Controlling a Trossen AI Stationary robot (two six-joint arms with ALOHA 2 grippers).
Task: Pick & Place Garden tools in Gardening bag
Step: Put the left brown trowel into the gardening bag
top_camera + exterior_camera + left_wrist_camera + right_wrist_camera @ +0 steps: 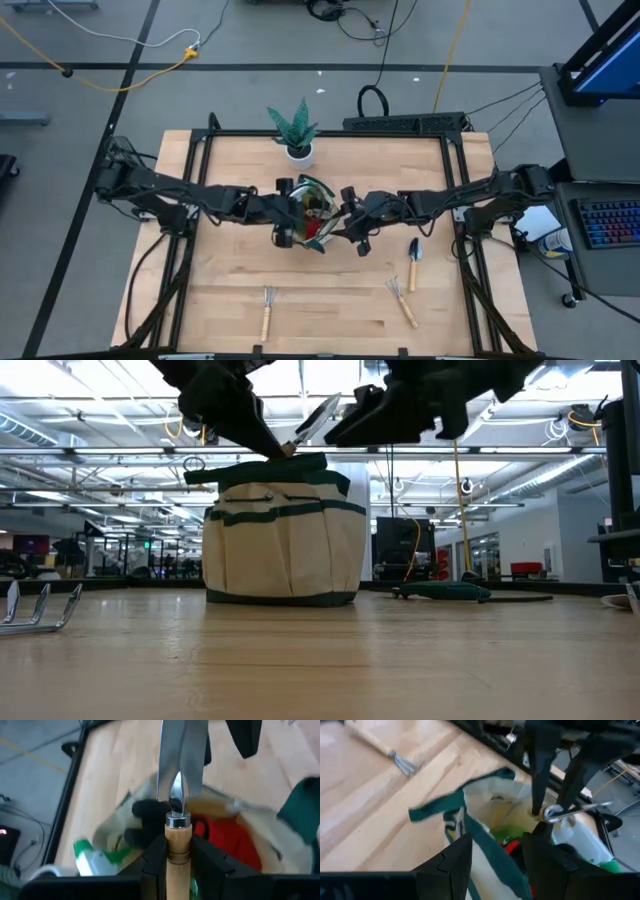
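Note:
The beige gardening bag (312, 212) with dark green trim stands upright on its base at the table's middle. It also shows in the low view (285, 540). A red-and-black glove (220, 837) and a green spray bottle (97, 857) lie inside it. My left gripper (177, 842) is over the bag's left rim, shut on a wooden-handled trowel (177, 780). My right gripper (495, 847) is open at the bag's right rim. Its fingers stand on either side of the green-trimmed rim (487, 845); I cannot tell whether they touch it. My left gripper pinches the trowel's wooden handle (177, 852) between its two fingers, just behind the metal ferrule. The handle runs along the fingers and the blade (182, 745) sticks out ahead of them. The trowel is lifted clear above the bag's open mouth, and its blade slants upward in the low view (320, 412).
A spiky plant in a white pot (296, 135) stands just behind the bag. On the near half of the table lie a hand rake (268, 312), a second hand rake (402, 300) and a trowel (414, 258).

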